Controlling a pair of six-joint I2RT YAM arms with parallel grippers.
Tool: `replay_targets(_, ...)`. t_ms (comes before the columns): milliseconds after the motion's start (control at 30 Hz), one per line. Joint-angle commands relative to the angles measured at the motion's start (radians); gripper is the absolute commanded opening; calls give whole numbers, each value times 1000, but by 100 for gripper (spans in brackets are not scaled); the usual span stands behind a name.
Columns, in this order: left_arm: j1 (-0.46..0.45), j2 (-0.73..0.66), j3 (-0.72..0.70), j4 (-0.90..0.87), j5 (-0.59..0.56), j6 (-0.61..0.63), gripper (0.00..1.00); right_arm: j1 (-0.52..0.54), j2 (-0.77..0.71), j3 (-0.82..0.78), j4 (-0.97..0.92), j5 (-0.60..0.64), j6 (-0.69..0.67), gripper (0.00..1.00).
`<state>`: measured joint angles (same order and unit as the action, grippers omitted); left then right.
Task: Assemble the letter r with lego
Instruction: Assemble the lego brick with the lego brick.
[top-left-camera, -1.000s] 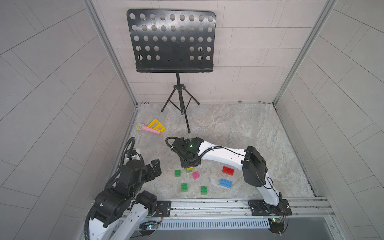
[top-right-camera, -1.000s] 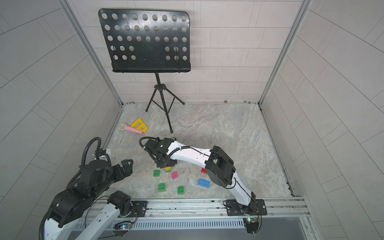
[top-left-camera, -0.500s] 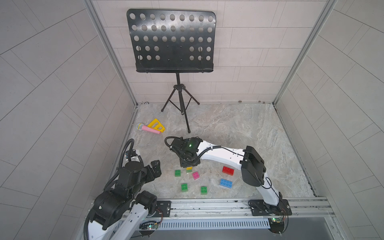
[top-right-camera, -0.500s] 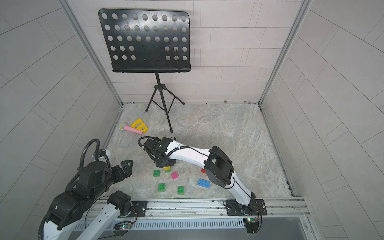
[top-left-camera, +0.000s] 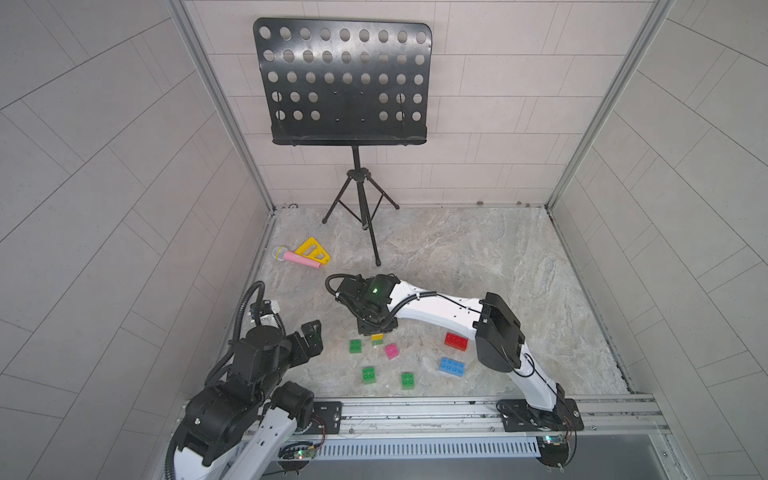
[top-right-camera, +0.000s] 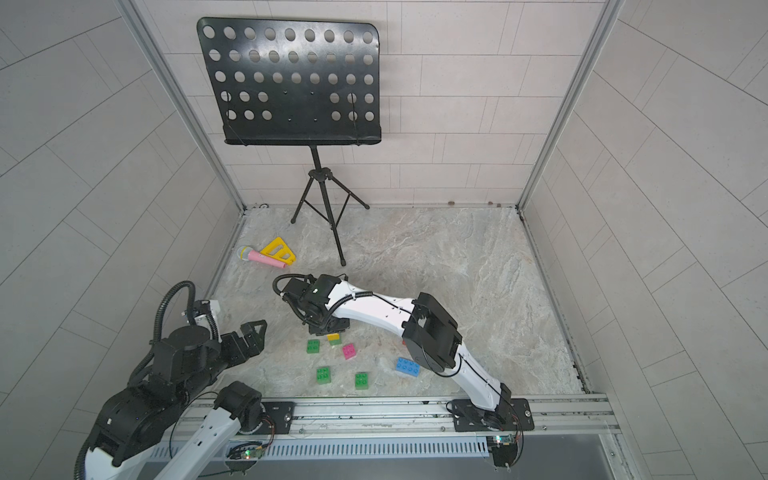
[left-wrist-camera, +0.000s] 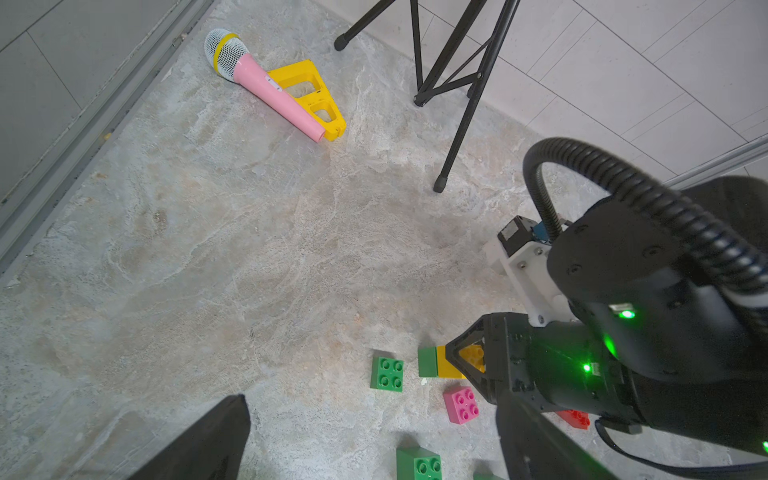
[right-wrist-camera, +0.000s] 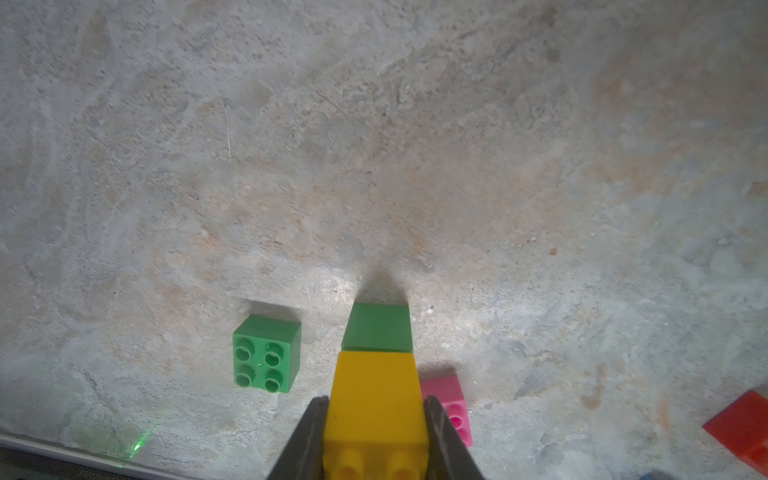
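My right gripper (right-wrist-camera: 374, 440) is shut on a yellow lego brick (right-wrist-camera: 374, 395), gripping its two sides. A green brick (right-wrist-camera: 377, 328) is stuck under it. This stack (top-left-camera: 377, 339) is at floor level; whether it touches the floor I cannot tell. Around it lie a green brick (top-left-camera: 355, 345), a pink brick (top-left-camera: 392, 351), a red brick (top-left-camera: 456, 341), a blue brick (top-left-camera: 452, 367) and two more green bricks (top-left-camera: 369, 375) (top-left-camera: 407, 380). My left gripper (top-left-camera: 309, 340) hangs open and empty to the left of the bricks, its fingers (left-wrist-camera: 224, 432) wide apart.
A black music stand (top-left-camera: 357, 216) rises at the back, one tripod foot (top-left-camera: 377, 262) close behind my right wrist. A pink toy microphone (top-left-camera: 297, 258) lies on a yellow triangular toy (top-left-camera: 312, 248) at the back left. Walls close three sides; the rail (top-left-camera: 415, 409) runs along the front.
My right arm has edged slightly to the left with the yellow brick still in its grip. The left arm has barely moved.
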<state>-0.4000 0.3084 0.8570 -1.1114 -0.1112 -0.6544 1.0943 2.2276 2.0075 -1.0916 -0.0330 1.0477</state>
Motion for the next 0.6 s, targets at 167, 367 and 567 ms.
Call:
replay_targets(167,0,-15,-13,15,1,9,100,10,70,2,-99,43,15,0)
replay_targets(367,0,-18,-14,17,5,11,100,7,113,-21,-96,20,6,0)
replay_targets(567,-1,-23,-15,22,6,18,100,-6,188,-42,-83,-66,-32,0)
